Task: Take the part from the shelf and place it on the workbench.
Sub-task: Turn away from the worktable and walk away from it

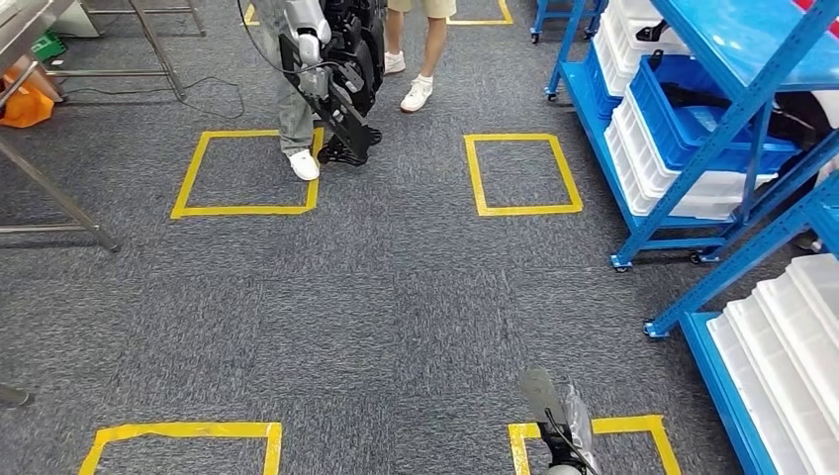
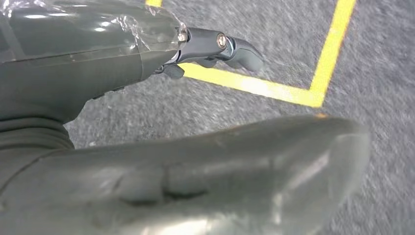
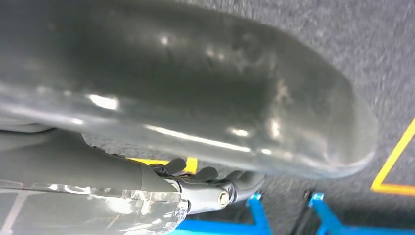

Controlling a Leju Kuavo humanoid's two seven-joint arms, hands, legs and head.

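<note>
Blue shelf racks (image 1: 734,119) stand at the right. A blue bin (image 1: 683,124) on one rack holds dark parts (image 1: 698,97), too small to make out. My right hand (image 1: 550,401) hangs low over the carpet, well short of the racks, with its fingers (image 3: 222,192) slightly bent and nothing in them. My left hand (image 2: 147,122) also hangs over the floor, its thumb (image 2: 235,171) apart from the outstretched fingers (image 2: 220,46), and it holds nothing. A corner of a metal workbench (image 1: 25,25) with slanted legs shows at the far left.
Yellow tape squares (image 1: 522,173) mark the grey carpet. Another robot (image 1: 331,69) and two people's legs (image 1: 416,49) stand ahead. White trays (image 1: 782,336) fill the nearest rack at the lower right. An orange object (image 1: 25,104) lies under the workbench.
</note>
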